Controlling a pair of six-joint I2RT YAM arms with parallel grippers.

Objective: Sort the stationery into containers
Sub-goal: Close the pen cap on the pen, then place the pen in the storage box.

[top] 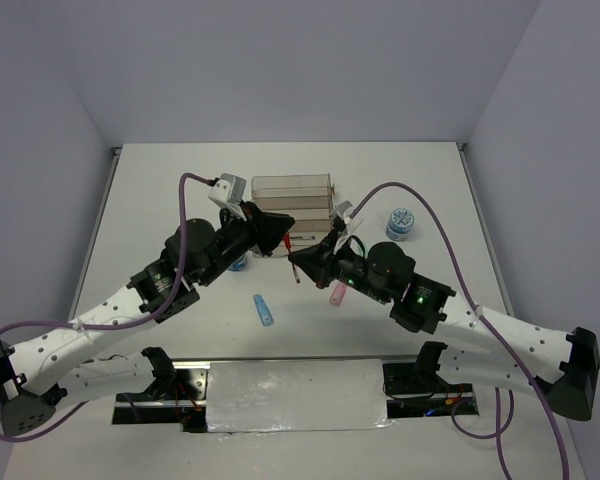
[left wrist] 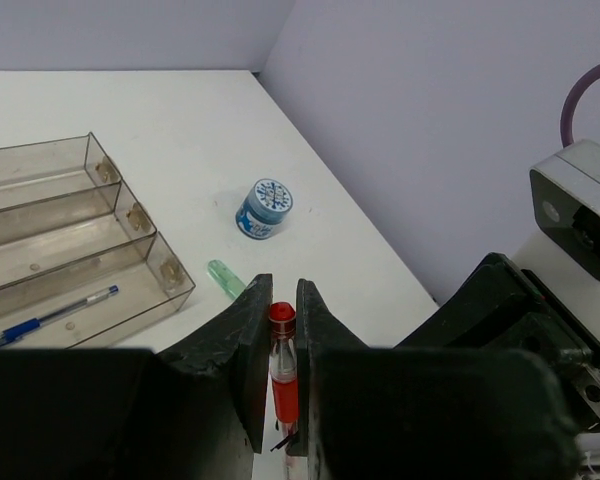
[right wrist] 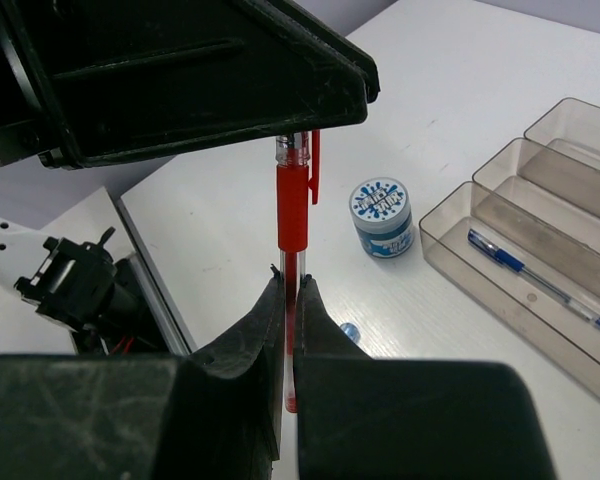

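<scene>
A red pen [top: 295,268] hangs above the table between my two grippers, just in front of the clear stepped trays [top: 292,200]. My right gripper [right wrist: 290,285] is shut on the pen's lower barrel [right wrist: 291,215]. My left gripper [left wrist: 284,300] is closed round its capped upper end [left wrist: 282,370]. A blue pen [left wrist: 50,320] lies in the lowest tray [left wrist: 165,275] and also shows in the right wrist view [right wrist: 530,275]. One blue-white roll [top: 401,223] stands right of the trays, another [right wrist: 383,215] to their left. A green stick [left wrist: 225,278] lies by the lowest tray.
A pink stick [top: 336,294] and a blue stick [top: 264,310] lie on the table in front of the trays, below the arms. The two upper trays [left wrist: 40,200] look empty. A metal plate [top: 295,395] sits at the near edge.
</scene>
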